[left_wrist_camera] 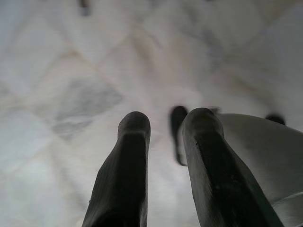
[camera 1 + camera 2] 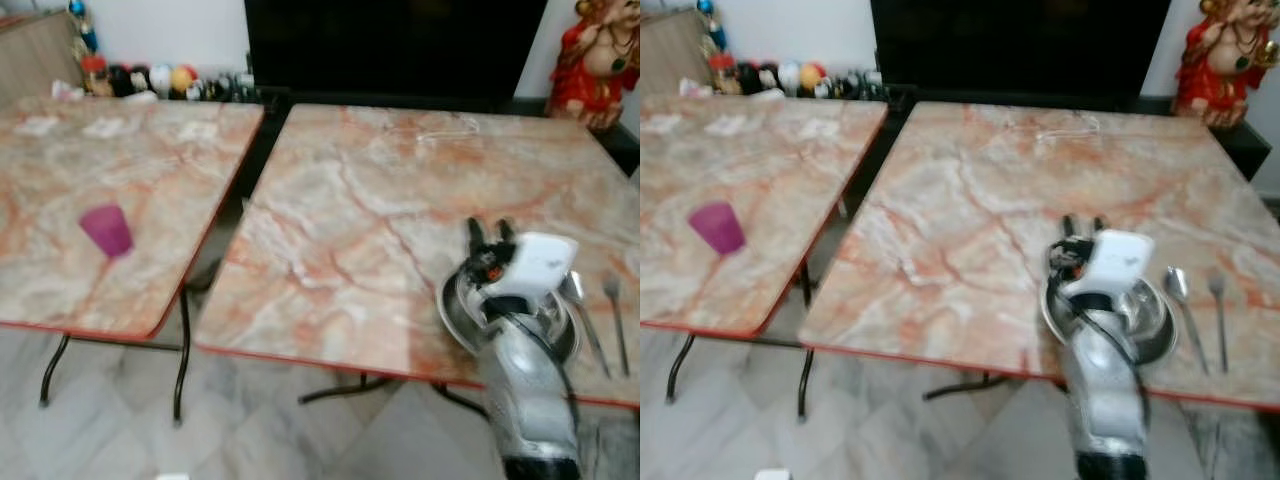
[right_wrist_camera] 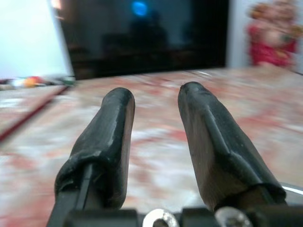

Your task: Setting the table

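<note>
Your right gripper point(image 2: 489, 233) hovers just beyond the metal plate point(image 2: 1152, 325) near the right table's point(image 2: 380, 190) front edge, its fingers slightly parted and empty. A spoon point(image 2: 1181, 300) and fork point(image 2: 1218, 300) lie just right of the plate. The pink cup point(image 2: 106, 230) stands well left of it, on the neighbouring table point(image 2: 150, 180). Left gripper point(image 1: 165, 142) hangs over the floor, fingers apart, empty. Withdraw clear of the plate rim before fetching the cup.

tables point(image 2: 360, 190): orange-veined marble, red edge | cup point(image 2: 106, 230): magenta | bowl point(image 2: 1150, 318): silver

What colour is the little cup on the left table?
The cup is purple-pink, seen best in the left eye view.
</note>
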